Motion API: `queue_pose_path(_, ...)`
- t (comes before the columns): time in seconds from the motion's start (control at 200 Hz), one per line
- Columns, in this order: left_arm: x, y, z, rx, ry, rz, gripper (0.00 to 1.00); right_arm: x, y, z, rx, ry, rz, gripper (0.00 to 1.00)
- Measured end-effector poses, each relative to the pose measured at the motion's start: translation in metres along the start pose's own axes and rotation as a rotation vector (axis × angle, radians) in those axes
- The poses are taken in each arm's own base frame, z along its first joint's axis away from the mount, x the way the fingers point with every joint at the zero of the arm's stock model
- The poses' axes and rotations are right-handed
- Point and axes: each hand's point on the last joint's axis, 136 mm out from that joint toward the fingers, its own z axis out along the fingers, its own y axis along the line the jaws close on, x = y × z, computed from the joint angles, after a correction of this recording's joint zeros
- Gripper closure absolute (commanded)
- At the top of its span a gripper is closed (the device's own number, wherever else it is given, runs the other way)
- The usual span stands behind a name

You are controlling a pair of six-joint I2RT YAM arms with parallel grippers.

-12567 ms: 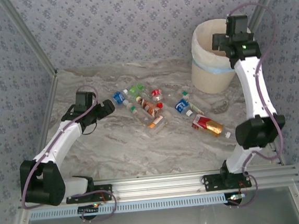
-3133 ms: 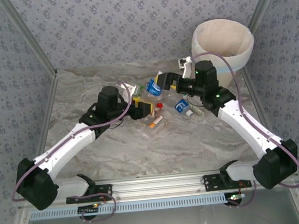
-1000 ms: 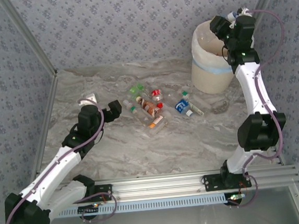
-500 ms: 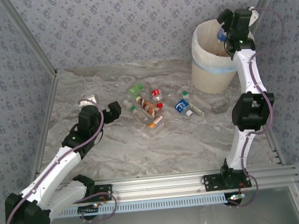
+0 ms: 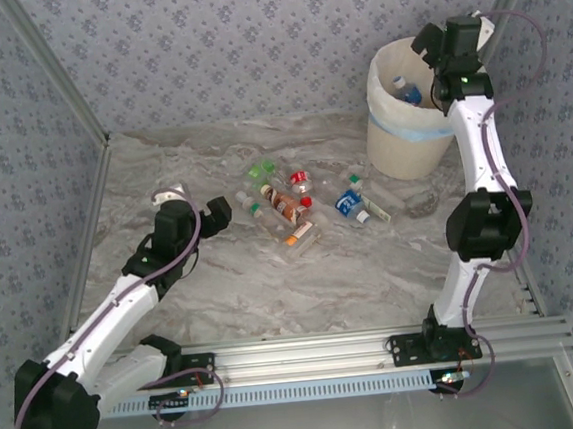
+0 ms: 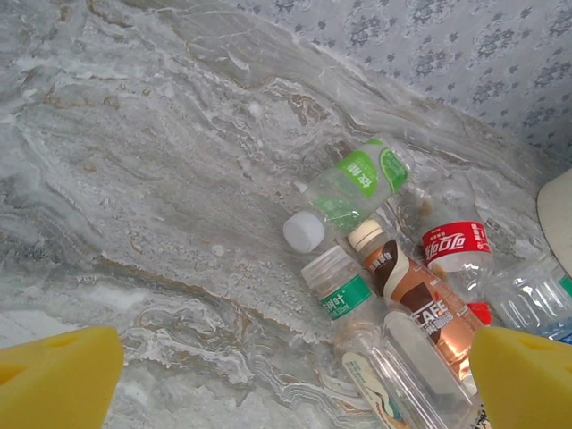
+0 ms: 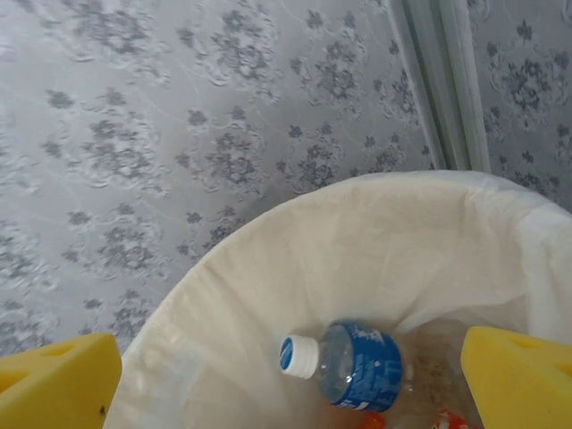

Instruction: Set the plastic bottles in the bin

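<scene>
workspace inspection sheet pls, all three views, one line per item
surface: marble-pattern table, no spills seen
job's things: plastic bottles lie in a loose pile mid-table; a blue-label bottle lies inside the bin at the far right
clutter: nothing seen
grippers: left gripper open and empty, raised beside the pile; right gripper open and empty above the bin
cables: purple cable loops at the left wrist, another arcs off the right wrist; neither touches a bottle
surroundings: wallpapered walls, aluminium rail at the near edge
</scene>
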Motion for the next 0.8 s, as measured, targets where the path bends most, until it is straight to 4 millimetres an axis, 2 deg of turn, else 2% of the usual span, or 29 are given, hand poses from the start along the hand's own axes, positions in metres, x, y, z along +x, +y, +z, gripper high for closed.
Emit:
queue_pose_path(0.125, 0.003, 0.003, 0.003, -0.014, 0.013, -0.005, 0.01, -0.006, 0.014, -0.027, -0.057, -0.001, -0.063, 0.0)
queue_pose_path(0.29, 0.006, 0.007, 0.005, -0.029, 0.027, -0.01, 0.0, 0.001, 0.023, -0.055, -0.132, 0.042, -0.137, 0.0)
queue_pose_path(0.685, 0.012, 0.011, 0.012, -0.045, 0.051, -0.016, 0.01, 0.054, 0.028, -0.117, -0.332, 0.251, -0.218, 0.0)
queue_pose_path(0.805, 0.018, 0.012, 0.017, -0.054, 0.073, -0.015, 0.01, 0.077, 0.033, -0.133, -0.406, 0.32, -0.291, 0.0)
